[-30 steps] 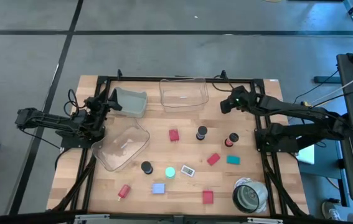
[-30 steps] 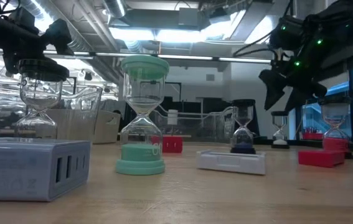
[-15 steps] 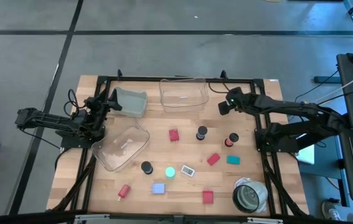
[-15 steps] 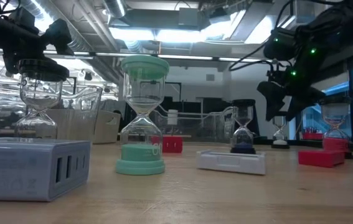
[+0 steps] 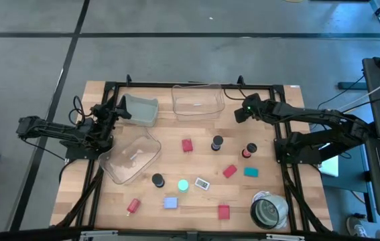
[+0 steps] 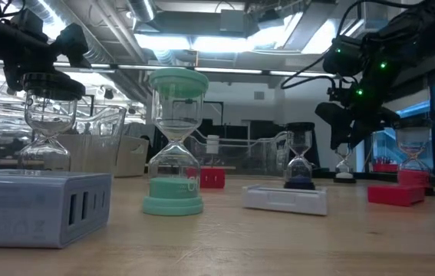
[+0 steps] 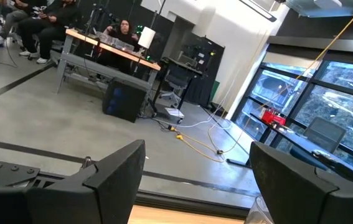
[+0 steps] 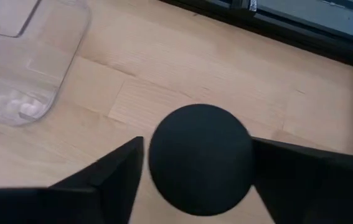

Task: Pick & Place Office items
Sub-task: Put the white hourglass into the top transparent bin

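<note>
Bright even overhead light, glaring ceiling lamps (image 6: 202, 38), soft shadows, blurred foreground

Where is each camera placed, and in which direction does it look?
High view: above, looking straight down on the table; both arms show.
Low view: at table-top height, looking level into the room; the right gripper hangs above.
Left wrist view: over the open left gripper, facing the room and people.
Right wrist view: past the right gripper, down on a black cap and a clear bin.
Shared: high and right wrist both show that bin.
</note>
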{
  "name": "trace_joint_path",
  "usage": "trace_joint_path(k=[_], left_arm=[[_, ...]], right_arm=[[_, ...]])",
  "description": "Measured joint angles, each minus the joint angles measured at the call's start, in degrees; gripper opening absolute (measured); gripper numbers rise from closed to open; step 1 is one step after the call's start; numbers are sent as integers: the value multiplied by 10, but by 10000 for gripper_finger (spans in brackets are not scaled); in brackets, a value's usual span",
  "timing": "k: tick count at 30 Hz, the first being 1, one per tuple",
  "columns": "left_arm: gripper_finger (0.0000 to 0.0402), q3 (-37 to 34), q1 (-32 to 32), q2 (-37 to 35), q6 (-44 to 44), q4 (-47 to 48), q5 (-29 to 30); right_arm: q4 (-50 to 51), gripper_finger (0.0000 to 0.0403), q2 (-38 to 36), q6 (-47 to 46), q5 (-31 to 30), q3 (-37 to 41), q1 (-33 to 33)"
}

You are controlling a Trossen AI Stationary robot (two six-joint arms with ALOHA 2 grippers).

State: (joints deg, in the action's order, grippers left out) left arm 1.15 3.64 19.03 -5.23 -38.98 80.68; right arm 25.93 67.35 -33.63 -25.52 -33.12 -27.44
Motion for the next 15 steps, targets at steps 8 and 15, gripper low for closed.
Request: trace_joint_path(k=[8,15], left_arm=[[285,0,0,0,0,0,0],[285,0,0,0,0,0,0]], right_arm=[[-1,212,0,2,4,0,0],[-2,215,0,7,7,0,0]])
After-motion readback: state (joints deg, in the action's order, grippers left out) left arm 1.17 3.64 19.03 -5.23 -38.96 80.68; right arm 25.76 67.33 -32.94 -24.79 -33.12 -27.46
